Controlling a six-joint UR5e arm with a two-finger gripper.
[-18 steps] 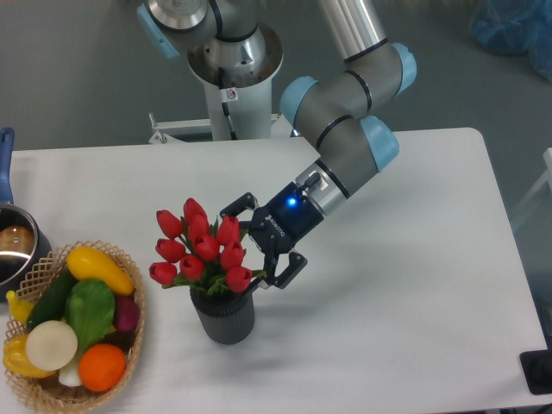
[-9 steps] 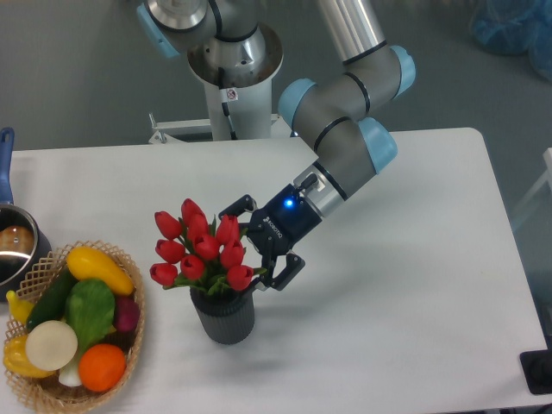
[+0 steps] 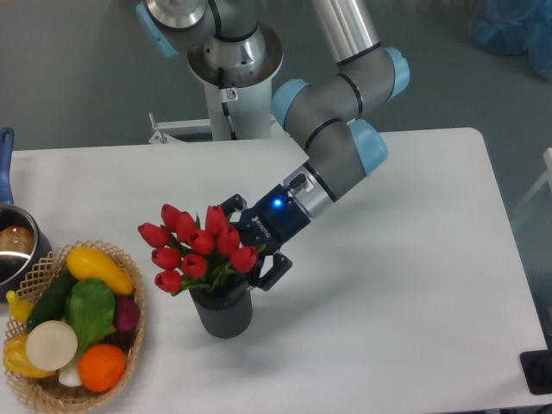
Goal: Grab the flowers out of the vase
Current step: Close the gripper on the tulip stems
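Note:
The flowers (image 3: pixel 195 247), a bunch of red tulip buds with green leaves, stand in the dark grey ribbed vase (image 3: pixel 223 316) near the table's front, left of centre. The bunch leans to the left over the vase mouth. My gripper (image 3: pixel 247 242) reaches in from the upper right at bud height, open. One finger (image 3: pixel 229 206) shows behind the bunch and the other (image 3: pixel 271 272) in front, by the vase rim. The buds hide the fingertips, so I cannot tell whether they touch the stems.
A wicker basket (image 3: pixel 128 266) of fruit and vegetables sits at the front left. A steel pot (image 3: pixel 14 247) with a blue handle (image 3: pixel 5 152) is at the left edge. The arm's base (image 3: pixel 233 65) stands behind the table.
The gripper has moved left and slightly down into the bunch. The flowers have shifted and tilted to the left. The jaws keep about the same spread.

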